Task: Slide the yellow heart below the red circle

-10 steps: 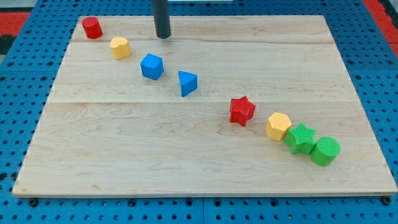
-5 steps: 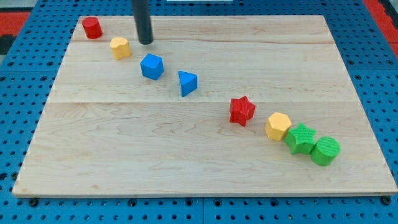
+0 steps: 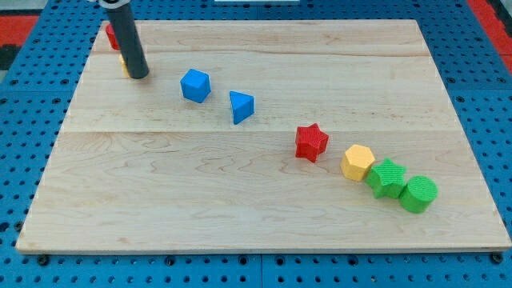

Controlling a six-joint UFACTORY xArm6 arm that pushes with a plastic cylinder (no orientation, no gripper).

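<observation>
My tip rests on the wooden board near the top left corner. The rod stands in front of the yellow heart, so only a thin yellow sliver shows at the rod's left edge. The red circle sits just above it in the view and is also partly hidden by the rod. The tip is at the heart's right side; I cannot tell whether they touch.
A blue cube and a blue triangle lie to the right of the tip. Further to the lower right are a red star, a yellow hexagon, a green star and a green cylinder.
The rod has moved left and down the view, from the top middle to the yellow heart. The heart now sits slightly further left, mostly hidden behind the rod.
</observation>
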